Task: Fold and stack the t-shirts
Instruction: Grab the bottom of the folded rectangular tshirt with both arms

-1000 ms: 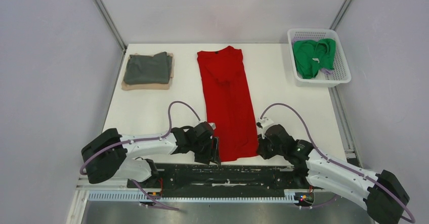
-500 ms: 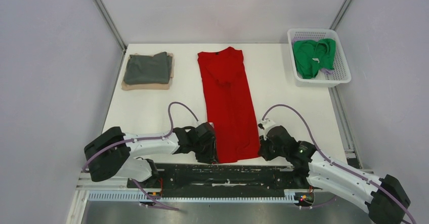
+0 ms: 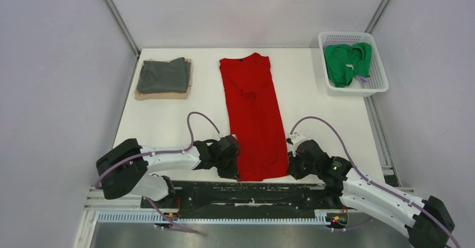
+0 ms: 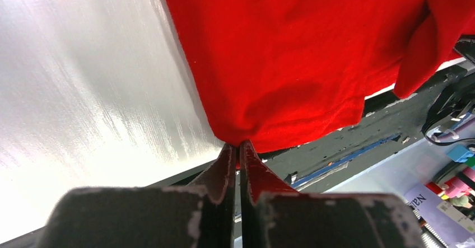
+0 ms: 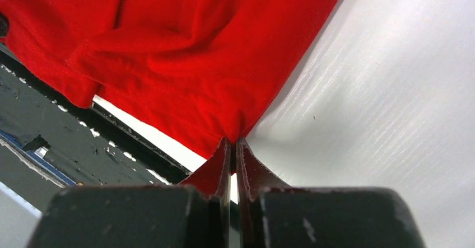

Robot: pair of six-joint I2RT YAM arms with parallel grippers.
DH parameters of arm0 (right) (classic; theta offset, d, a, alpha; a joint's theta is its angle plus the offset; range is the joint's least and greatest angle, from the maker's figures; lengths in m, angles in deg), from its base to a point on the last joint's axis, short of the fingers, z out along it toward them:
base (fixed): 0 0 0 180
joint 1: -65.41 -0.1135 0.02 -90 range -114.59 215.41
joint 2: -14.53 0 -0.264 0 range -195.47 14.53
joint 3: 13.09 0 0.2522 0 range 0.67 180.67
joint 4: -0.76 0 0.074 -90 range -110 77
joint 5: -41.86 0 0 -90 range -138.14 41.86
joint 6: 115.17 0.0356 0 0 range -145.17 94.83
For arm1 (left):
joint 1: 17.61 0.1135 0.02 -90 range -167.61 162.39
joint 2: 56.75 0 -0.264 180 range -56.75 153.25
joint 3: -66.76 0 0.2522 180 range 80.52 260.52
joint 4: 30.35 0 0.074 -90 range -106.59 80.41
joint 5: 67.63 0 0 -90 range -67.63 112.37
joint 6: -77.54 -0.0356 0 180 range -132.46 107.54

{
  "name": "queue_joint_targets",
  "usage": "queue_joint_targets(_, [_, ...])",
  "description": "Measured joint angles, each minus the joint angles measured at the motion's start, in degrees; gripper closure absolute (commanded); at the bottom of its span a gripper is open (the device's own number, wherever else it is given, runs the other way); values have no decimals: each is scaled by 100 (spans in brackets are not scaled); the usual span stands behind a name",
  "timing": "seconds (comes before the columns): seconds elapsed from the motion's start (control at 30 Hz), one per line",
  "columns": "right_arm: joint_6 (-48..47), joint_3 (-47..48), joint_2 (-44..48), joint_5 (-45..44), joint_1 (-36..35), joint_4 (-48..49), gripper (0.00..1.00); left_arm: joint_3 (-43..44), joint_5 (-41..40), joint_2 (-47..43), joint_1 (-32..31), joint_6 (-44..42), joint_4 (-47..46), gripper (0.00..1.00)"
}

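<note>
A red t-shirt (image 3: 253, 113) lies as a long narrow strip down the middle of the table, collar at the far end. My left gripper (image 3: 236, 168) is shut on its near left hem corner (image 4: 238, 137). My right gripper (image 3: 287, 167) is shut on the near right hem corner (image 5: 232, 133). A dark grey t-shirt (image 3: 163, 75) lies folded on top of a folded tan t-shirt (image 3: 162, 95) at the far left. A green t-shirt (image 3: 347, 62) is bunched inside the white basket (image 3: 375, 87).
The basket stands at the table's far right corner. The black base rail (image 3: 252, 193) runs along the near edge just below the red hem. Grey walls enclose the table (image 3: 313, 102) on three sides.
My left gripper slid in toward the red shirt's near left corner and shut on it. The right gripper stayed shut on the right corner, and the hem has shifted slightly toward the near edge.
</note>
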Motion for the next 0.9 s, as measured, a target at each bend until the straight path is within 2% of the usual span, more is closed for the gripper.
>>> queue_joint_targets(0.27, [28, 46, 170, -15, 0, -420, 94, -140, -136, -214, 0, 9, -7, 98])
queue_joint_targets(0.47, [66, 50, 328, 13, 0, -603, 100, -321, -188, -503, 0, 13, 24, 98])
queue_joint_targets(0.7, [66, 52, 326, 271, 0, -236, 100, -391, 173, -951, -28, -22, -302, 98])
queue_joint_targets(0.9, [57, 306, 234, 173, 0, 127, 100, -157, 382, -879, -35, -273, -581, 98])
